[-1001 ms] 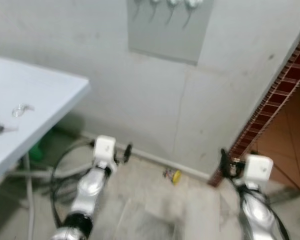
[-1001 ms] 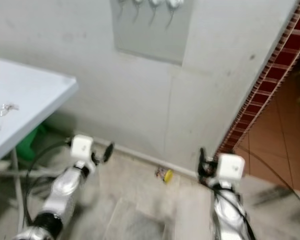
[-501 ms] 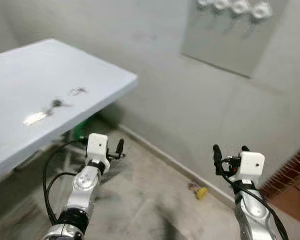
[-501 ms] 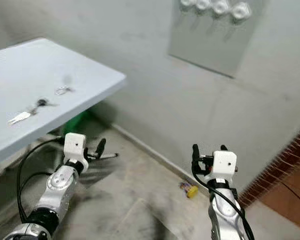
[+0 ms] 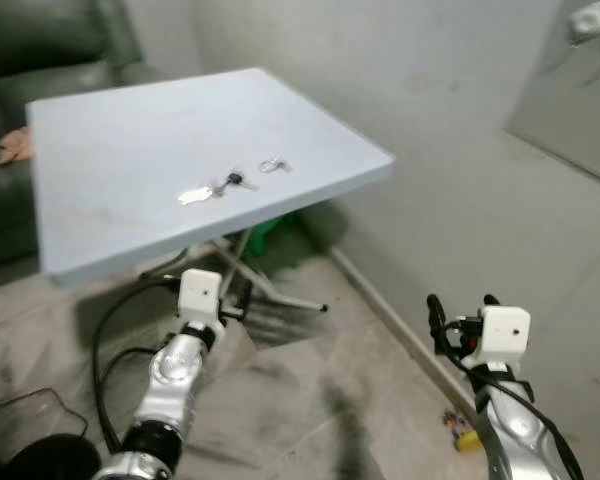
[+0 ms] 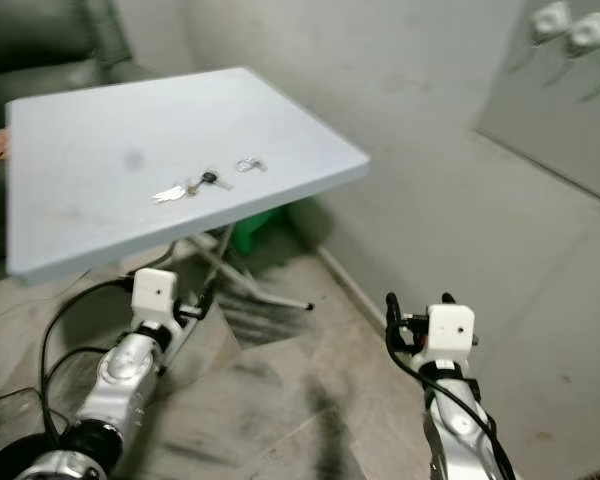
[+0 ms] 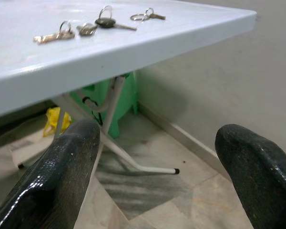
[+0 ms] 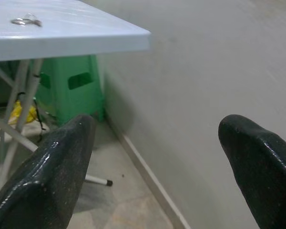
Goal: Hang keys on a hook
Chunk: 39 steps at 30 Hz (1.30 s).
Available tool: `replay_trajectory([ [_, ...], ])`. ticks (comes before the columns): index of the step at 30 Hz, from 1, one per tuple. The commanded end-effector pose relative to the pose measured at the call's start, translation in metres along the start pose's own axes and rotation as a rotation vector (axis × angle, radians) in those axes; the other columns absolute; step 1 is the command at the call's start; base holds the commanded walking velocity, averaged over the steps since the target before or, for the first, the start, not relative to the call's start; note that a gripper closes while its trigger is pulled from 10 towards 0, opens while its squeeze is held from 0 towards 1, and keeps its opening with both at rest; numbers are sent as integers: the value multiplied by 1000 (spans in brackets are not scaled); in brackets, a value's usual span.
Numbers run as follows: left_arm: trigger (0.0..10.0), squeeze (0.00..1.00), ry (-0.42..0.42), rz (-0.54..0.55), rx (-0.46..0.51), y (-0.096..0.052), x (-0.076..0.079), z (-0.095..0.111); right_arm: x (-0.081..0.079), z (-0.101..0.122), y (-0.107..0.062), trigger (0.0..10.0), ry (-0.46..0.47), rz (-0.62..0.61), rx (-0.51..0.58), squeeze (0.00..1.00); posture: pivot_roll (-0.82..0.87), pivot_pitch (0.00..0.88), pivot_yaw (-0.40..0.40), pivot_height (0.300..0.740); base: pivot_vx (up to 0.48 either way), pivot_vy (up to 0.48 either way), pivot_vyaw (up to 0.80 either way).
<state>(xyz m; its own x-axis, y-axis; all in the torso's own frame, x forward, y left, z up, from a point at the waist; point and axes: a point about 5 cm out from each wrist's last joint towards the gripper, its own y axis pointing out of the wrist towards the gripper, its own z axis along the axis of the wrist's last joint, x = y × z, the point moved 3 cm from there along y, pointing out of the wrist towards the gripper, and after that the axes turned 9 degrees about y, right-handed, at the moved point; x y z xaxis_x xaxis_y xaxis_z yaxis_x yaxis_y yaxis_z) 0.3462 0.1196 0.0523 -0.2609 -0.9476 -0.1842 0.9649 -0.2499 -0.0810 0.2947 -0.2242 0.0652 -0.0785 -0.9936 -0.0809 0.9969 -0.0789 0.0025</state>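
A bunch of keys [image 5: 213,188] lies on the light blue table [image 5: 110,170], with a separate key ring [image 5: 273,165] just to its right. Both also appear in the left wrist view as the keys [image 7: 81,28] and the ring [image 7: 148,15]. White hooks [image 6: 570,25] sit on a grey wall panel [image 5: 570,130] at the upper right. My left gripper [image 7: 157,157] is open, in front of the table edge and at about its level. My right gripper [image 5: 460,310] is open too, held near the wall, nothing between its fingers [image 8: 52,171].
A dark green sofa [image 5: 60,40] stands behind the table. Under the table are folding legs [image 7: 109,119] and a green stool [image 8: 71,88]. A small yellow object [image 5: 465,435] lies by the skirting. A black cable [image 5: 100,345] loops beside my left arm.
The camera has swung left: the table and keys now fill the middle and the hook panel has slid to the right edge. Both arms keep the same pose.
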Motion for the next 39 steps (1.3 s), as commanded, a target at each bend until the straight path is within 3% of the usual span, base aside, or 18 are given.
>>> replay_trajectory([
  [1, 10000, 0, 19, 23, 12, -1, -13, 2, -5, 1, 3, 10000, 7, 20, 2, 0, 36, 26, -42, 740, 0, 0, 800],
  [14, 10000, 0, 34, 34, 31, -1, -19, 7, -3, 3, 5, 10000, -2, 26, 2, 0, 45, 35, -44, 740, 0, 0, 800],
  [23, 10000, 0, 28, 23, 42, -2, -15, 8, -5, 6, 6, 10000, 19, 33, 22, 0, 45, 41, -44, 740, 0, 0, 800],
  [39, 10000, 0, -2, 7, 12, -1, -14, 5, -4, 9, 4, 10000, 70, 31, 38, 0, 45, 61, -36, 740, 0, 0, 0],
])
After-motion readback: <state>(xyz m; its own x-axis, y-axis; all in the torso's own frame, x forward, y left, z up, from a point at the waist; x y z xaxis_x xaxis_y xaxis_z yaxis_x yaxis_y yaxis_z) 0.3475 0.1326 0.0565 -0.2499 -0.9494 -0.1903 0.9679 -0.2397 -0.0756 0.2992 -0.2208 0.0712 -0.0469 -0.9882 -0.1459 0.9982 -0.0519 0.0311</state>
